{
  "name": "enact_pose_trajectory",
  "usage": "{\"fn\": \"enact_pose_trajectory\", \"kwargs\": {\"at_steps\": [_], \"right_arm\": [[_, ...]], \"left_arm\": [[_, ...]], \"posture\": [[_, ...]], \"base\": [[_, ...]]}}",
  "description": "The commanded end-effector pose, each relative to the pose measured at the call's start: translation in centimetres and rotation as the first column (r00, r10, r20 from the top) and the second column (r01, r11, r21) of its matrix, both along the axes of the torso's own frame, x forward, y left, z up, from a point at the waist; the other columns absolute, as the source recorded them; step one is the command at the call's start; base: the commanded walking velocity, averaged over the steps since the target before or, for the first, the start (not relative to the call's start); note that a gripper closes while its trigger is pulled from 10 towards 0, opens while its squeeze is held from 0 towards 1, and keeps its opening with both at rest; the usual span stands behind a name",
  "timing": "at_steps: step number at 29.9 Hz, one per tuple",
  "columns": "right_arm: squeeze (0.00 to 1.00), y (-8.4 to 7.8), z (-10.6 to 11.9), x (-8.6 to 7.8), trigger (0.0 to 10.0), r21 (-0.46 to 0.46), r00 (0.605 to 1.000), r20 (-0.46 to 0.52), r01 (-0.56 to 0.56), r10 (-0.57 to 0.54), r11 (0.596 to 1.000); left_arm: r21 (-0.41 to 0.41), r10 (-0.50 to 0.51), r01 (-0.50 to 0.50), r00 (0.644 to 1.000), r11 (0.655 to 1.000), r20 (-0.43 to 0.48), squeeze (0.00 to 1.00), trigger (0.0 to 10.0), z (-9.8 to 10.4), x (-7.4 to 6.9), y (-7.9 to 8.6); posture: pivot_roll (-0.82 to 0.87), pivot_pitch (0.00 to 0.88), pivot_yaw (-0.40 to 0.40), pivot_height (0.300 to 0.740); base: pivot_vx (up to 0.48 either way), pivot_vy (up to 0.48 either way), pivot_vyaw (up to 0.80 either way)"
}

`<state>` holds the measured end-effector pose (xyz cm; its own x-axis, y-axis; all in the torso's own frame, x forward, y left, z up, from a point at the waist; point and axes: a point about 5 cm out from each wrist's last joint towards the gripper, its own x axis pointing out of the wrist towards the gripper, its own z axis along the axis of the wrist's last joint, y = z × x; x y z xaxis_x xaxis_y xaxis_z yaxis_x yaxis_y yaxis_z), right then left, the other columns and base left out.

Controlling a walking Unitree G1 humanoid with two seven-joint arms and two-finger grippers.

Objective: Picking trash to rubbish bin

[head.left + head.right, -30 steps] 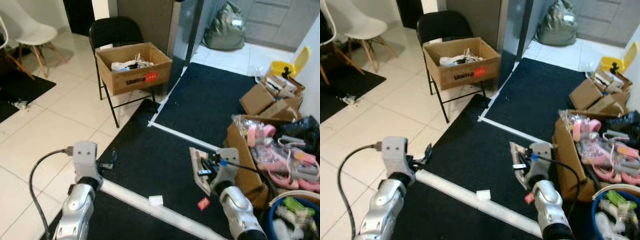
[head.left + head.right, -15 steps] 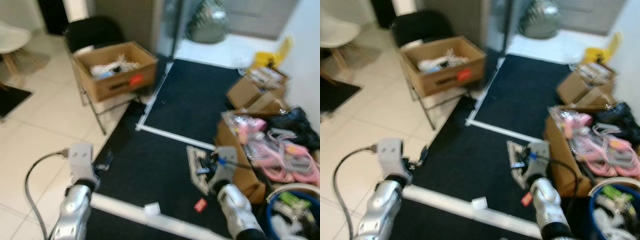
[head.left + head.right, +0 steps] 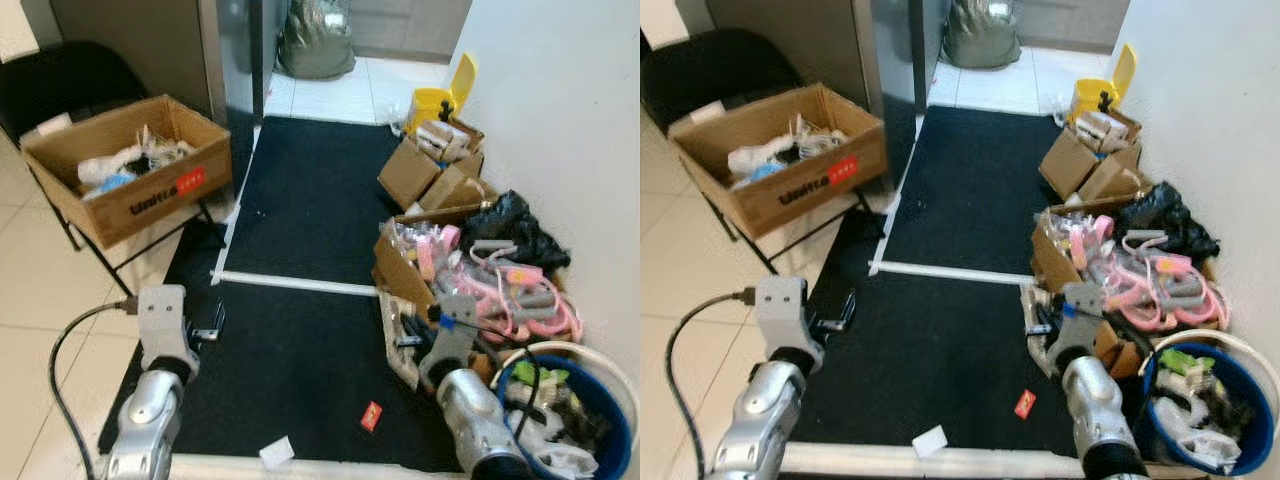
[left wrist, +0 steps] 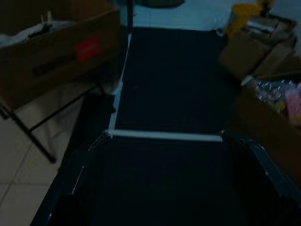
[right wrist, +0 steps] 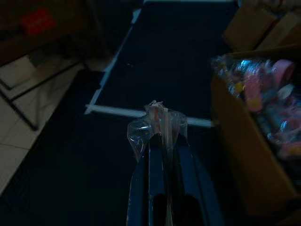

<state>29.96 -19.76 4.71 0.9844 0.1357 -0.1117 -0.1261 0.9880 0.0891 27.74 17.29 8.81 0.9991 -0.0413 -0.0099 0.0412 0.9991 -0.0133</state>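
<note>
Right gripper (image 5: 164, 141) pinches clear wrapper (image 5: 157, 122) over black mat (image 3: 300, 200); left gripper (image 4: 164, 183) fingers spread wide, holding nothing, w/ box (image 3: 125, 180) nearby.

Blue bin (image 3: 610, 400) cut by frame edge, black chair (image 3: 60, 75) partly hidden by box (image 3: 130, 180)

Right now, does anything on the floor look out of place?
Yes: a red scrap and a white paper scrap lie loose on the black mat. The right gripper pinches a crumpled clear wrapper.
</note>
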Motion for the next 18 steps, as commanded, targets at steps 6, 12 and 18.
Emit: {"fn": "enact_pose_trajectory", "kwargs": {"at_steps": [6,12,18], "right_arm": [[0.00,0.51,-0.38,-0.08,10.0,0.005,1.000,-0.016,-0.005,0.005,1.000],[0.00,0.49,-0.48,-0.13,10.0,0.007,1.000,-0.020,0.001,-0.001,1.000],[0.00,0.42,-0.58,-0.21,10.0,0.008,1.000,-0.024,0.009,-0.009,1.000]], "left_arm": [[-0.001,0.021,-0.021,0.999,1.000,-0.026,0.00,10.0,-0.52,-0.46,0.56],[0.001,0.021,-0.021,0.999,1.000,-0.026,0.00,10.0,-0.50,-0.50,0.65],[0.004,0.019,-0.019,0.999,1.000,-0.028,0.00,10.0,-0.49,-0.53,0.73]], "posture": [[0.04,0.120,-0.036,0.740],[0.05,0.120,-0.034,0.740],[0.05,0.122,-0.032,0.740]], "base": [[0.358,0.000,0.00],[0.360,0.000,0.00],[0.359,0.000,0.00]]}}
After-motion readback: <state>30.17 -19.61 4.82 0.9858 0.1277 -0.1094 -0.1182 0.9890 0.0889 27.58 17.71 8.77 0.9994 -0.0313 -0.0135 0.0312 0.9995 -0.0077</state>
